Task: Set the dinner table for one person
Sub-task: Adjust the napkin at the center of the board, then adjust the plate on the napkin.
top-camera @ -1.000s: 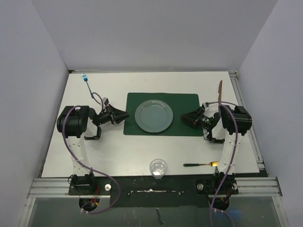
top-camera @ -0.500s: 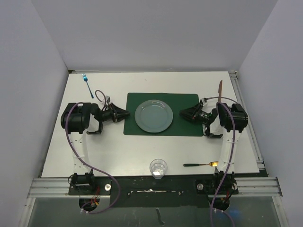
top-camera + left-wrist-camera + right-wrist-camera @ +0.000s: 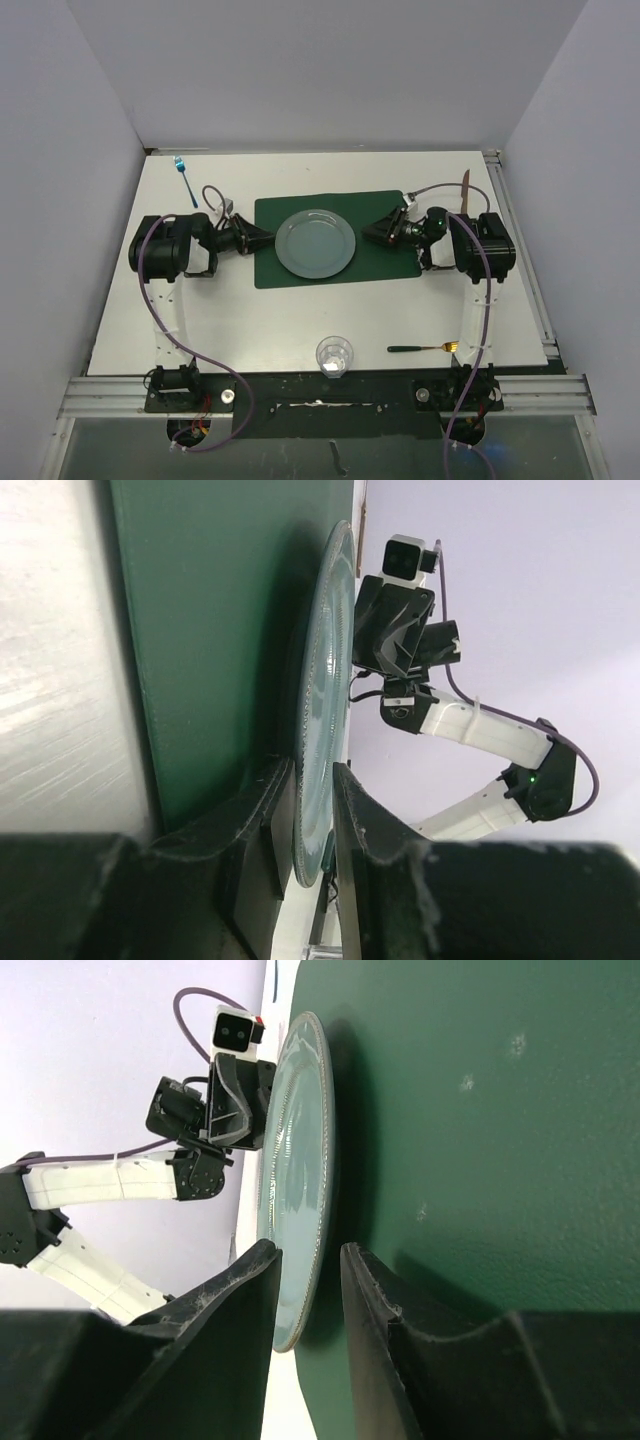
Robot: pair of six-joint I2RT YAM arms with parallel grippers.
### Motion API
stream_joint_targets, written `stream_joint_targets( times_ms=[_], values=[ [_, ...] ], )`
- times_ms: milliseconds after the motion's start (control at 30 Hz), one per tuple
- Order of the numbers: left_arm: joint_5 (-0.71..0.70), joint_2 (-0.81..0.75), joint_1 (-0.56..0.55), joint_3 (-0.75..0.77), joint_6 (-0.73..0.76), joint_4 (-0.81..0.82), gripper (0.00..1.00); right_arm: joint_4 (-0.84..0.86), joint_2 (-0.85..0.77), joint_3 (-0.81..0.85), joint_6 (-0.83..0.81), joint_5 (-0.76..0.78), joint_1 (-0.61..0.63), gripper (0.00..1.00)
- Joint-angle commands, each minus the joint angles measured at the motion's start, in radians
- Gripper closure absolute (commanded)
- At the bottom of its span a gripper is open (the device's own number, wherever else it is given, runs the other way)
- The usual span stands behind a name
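A grey-blue plate [image 3: 314, 243] lies on a dark green placemat [image 3: 390, 262] in the middle of the white dinner table [image 3: 250, 330]. My left gripper [image 3: 266, 238] lies low at the plate's left rim. In the left wrist view that gripper [image 3: 312, 770] is part open around the rim of the plate [image 3: 325, 660], with one finger above and one beneath. My right gripper [image 3: 372, 232] is just short of the opposite rim. In the right wrist view this gripper [image 3: 308, 1250] is open, the plate [image 3: 295, 1140] edge is just ahead of its fingertips, and the placemat [image 3: 480, 1110] lies beneath.
A blue fork [image 3: 183, 172] lies at the far left corner. A knife [image 3: 465, 190] lies at the far right by the aluminium rail. A gold fork with a dark handle [image 3: 425, 348] and a clear glass [image 3: 335, 354] sit near the front edge.
My right gripper has slid left towards the plate's right rim. The plate and placemat have shifted slightly left. The left gripper stays at the left rim.
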Motion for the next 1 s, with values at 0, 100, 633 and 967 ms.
stream_joint_targets(
  times_ms=[0, 100, 633, 967],
  values=[
    [0.006, 0.01, 0.003, 0.025, 0.039, -0.028, 0.79, -0.073, 0.005, 0.018, -0.061, 0.029, 0.029, 0.67],
    [0.006, -0.009, 0.003, 0.033, 0.039, -0.079, 0.79, -0.073, 0.0, 0.009, -0.061, 0.031, 0.035, 0.67],
    [-0.017, -0.009, -0.042, 0.188, 0.252, -0.393, 0.79, -0.528, -0.093, 0.077, -0.362, 0.128, 0.125, 0.67],
    [0.031, 0.025, -0.054, 0.207, 0.244, -0.352, 0.79, -0.528, -0.062, 0.084, -0.354, 0.137, 0.144, 0.93]
  ],
)
